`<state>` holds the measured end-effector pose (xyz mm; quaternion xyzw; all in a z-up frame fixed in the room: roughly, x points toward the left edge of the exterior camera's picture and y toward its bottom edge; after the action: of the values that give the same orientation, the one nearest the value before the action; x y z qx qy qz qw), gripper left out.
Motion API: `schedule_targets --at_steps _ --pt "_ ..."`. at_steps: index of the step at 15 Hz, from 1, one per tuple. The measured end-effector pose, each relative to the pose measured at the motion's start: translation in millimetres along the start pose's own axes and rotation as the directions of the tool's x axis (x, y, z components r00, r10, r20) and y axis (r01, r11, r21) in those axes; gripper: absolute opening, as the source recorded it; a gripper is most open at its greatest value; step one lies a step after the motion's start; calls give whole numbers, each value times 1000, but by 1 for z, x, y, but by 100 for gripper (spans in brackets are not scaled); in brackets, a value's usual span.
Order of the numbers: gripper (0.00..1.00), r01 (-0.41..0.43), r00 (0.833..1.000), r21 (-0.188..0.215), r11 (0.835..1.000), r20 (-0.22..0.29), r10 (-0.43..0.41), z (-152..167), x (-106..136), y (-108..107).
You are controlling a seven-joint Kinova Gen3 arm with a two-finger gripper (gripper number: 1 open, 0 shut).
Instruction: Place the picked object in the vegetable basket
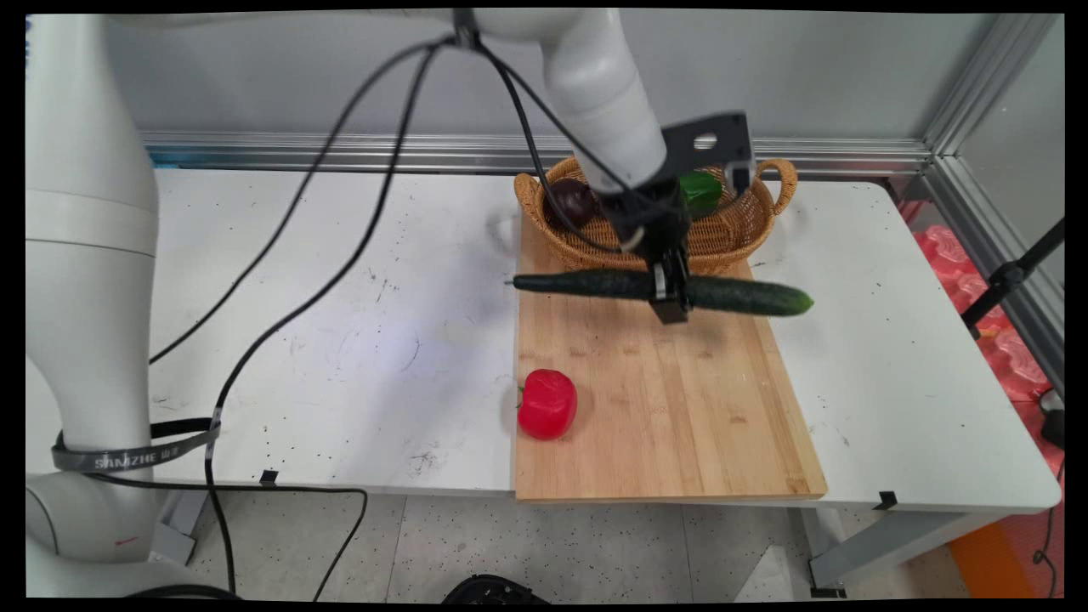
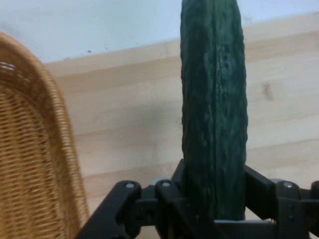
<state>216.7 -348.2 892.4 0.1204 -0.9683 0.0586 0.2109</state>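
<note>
The gripper (image 1: pixel 671 293) clamps a cucumber (image 1: pixel 595 284) level above the wooden board (image 1: pixel 671 425), near a wicker basket (image 1: pixel 748 234); a red pepper (image 1: pixel 547 404) lies on the board.

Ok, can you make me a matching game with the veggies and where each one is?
Things:
1. cucumber
2. red pepper
3. green pepper
4. cutting board

Places:
A. lying in the basket
B. flat on the table
C. gripped by the gripper, held above the board
D. sitting on the board's left edge

Pairs: 1-C, 2-D, 3-A, 4-B
</note>
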Motion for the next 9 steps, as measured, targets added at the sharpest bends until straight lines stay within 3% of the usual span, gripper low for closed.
schedule_targets --at_steps 4,9 --pt "0 53 998 34 998 -23 -52 -47 6 -9" --pt "0 139 990 132 981 -21 -138 -73 4 -40"
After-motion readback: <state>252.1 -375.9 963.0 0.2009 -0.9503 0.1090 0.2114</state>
